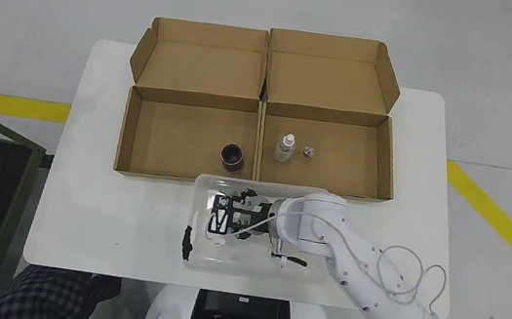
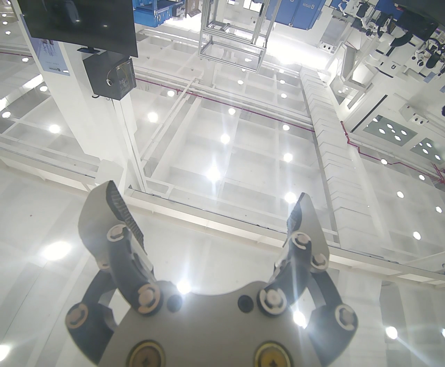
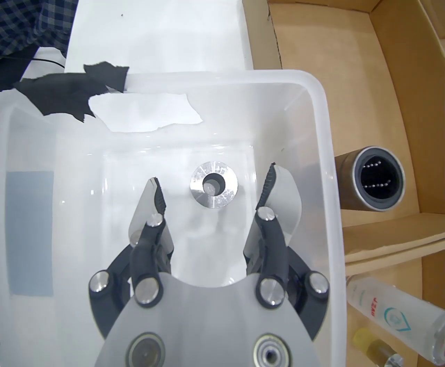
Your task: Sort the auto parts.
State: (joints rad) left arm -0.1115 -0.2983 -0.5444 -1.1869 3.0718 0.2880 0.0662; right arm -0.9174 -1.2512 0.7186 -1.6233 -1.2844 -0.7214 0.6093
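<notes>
My right gripper (image 3: 212, 182) is open inside the clear plastic bin (image 3: 321, 114), its fingers to either side of a silver metal ring with a centre hole (image 3: 213, 189) lying on the bin floor. In the top view the right gripper (image 1: 220, 216) sits in the bin (image 1: 262, 190) at the table's front. A dark cylindrical bearing (image 1: 233, 157) lies in the left cardboard box (image 1: 132, 132); it is also in the right wrist view (image 3: 377, 179). A clear bottle (image 1: 284, 147) and a small metal part (image 1: 308, 151) sit in the right box (image 1: 383, 163). My left gripper (image 2: 208, 212) is open, pointing at the ceiling.
Both box lids (image 1: 269, 63) stand open at the back. Torn black tape (image 3: 69, 88) hangs on the bin's rim. A person's checked sleeve (image 1: 40, 292) is at the table's front left corner. A yellow floor line (image 1: 8, 105) runs beside the table.
</notes>
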